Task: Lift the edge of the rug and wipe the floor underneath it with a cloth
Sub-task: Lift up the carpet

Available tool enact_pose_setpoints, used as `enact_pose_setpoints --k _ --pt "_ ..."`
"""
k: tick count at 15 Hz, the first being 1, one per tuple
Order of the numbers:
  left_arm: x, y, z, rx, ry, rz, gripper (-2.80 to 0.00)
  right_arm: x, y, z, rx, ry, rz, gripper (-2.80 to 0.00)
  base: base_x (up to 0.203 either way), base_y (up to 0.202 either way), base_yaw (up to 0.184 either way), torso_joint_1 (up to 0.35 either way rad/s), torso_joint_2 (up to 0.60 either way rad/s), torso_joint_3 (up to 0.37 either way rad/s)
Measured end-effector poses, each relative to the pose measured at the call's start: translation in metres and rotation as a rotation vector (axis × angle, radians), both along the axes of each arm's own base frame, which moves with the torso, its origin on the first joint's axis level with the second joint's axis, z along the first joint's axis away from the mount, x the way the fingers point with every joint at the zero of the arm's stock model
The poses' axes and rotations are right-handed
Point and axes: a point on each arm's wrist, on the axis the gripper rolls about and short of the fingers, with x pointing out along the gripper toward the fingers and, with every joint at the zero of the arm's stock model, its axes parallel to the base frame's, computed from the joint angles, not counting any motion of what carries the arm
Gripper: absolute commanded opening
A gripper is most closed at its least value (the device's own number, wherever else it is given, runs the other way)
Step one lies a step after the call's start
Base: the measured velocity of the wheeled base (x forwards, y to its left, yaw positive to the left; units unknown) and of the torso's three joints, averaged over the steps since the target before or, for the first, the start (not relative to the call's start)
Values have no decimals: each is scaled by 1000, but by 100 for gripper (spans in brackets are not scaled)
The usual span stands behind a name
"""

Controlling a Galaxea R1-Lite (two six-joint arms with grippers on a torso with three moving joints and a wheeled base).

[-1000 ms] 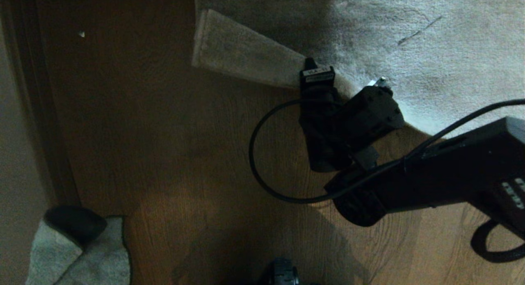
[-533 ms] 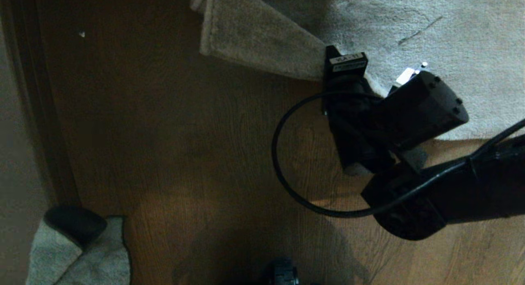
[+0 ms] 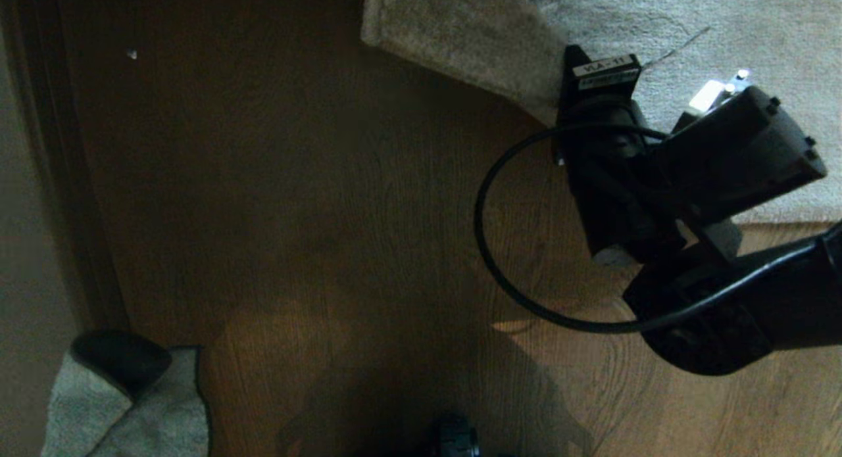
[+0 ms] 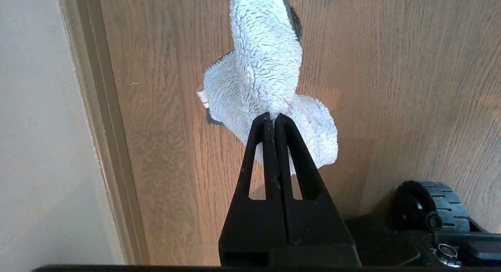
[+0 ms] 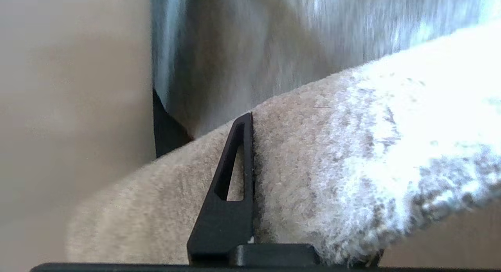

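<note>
Right end effector (image 5: 250, 178) clenched on the rug edge (image 3: 460, 43), folding it back; plush pile could slip free. Left end effector (image 4: 273, 119) grips the cloth (image 4: 266, 80) beside the floor (image 3: 296, 214)

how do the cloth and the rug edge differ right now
The cloth is a small pale terry rag hanging from the shut left gripper; the rug edge belongs to a far larger grey-beige rug and is folded up in the right gripper. Both are soft, fuzzy and held off the floor.

A home room: plush rug (image 3: 723, 23), wood-plank floor (image 3: 296, 214), skirting board (image 4: 101, 127).
</note>
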Motion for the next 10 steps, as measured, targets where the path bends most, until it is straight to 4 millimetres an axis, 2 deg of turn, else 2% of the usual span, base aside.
enact_pose_setpoints --k 10 --pt "0 0 0 0 0 0 -280 13 -48 20 34 -47 -136 -280 0 0 0 0 0 0"
